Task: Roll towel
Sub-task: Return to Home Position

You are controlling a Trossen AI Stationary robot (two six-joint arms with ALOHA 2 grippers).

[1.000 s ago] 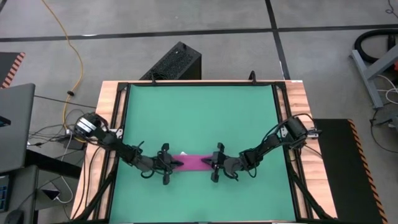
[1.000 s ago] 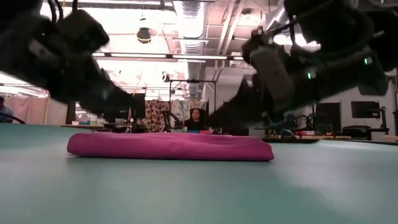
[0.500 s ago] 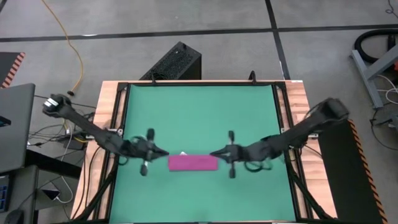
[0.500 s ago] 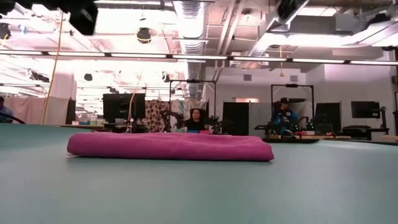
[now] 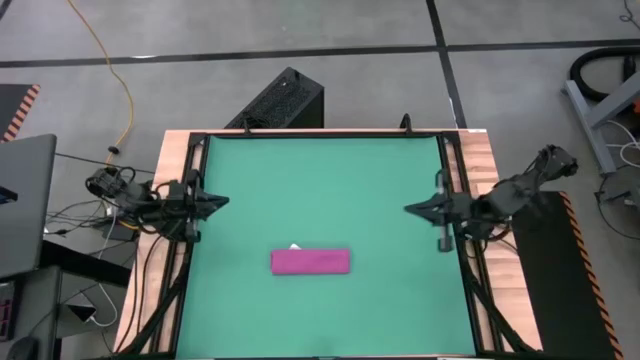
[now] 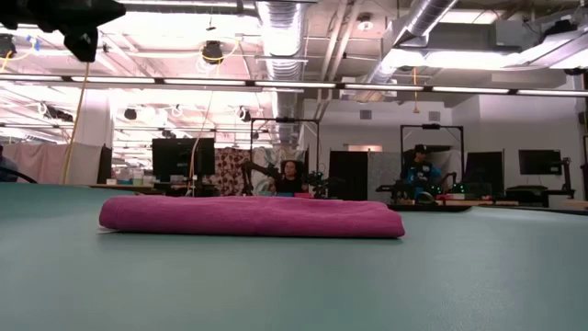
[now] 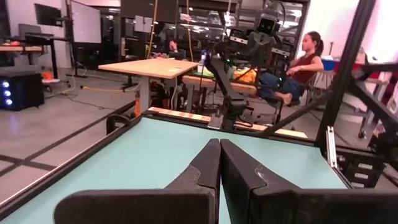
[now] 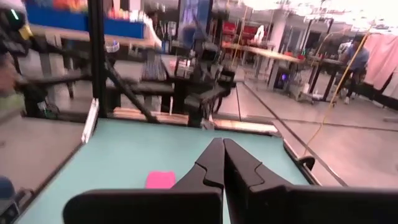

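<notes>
The towel (image 5: 311,262) lay rolled into a flat bar on the green worktop (image 5: 320,180), midway between the two arms and in the same place as half a second earlier. Both arms had withdrawn from it toward opposite sides. The left tool (image 5: 222,201) sat at the worktop's left edge and the right tool (image 5: 410,209) just inside the right edge, each well apart from the towel. Both tools were clenched tight on nothing.
</notes>
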